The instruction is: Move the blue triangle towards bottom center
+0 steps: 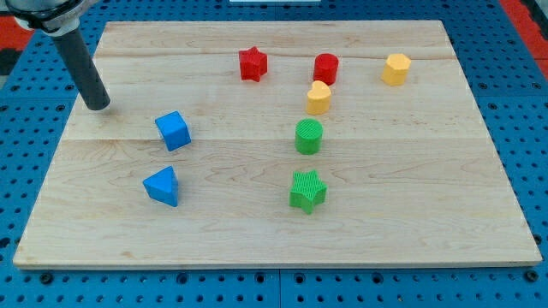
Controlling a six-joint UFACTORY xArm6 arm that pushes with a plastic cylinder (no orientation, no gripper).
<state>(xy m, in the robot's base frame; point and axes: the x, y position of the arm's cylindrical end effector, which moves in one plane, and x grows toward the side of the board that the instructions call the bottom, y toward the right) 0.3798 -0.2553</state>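
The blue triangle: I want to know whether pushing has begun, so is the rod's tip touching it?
No, my tip stands near the board's upper left, apart from the blue triangle, with the blue cube lying to the right of the line between them.

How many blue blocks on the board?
2. Blue cube at the view's left-centre; blue triangle just below it, toward the view's bottom. My tip sits up-left of both, touching neither. Nothing looks hidden.

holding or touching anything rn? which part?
Nothing is held. My tip rests on the board's upper left, apart from every block; the blue cube is nearest, the blue triangle lies below that.
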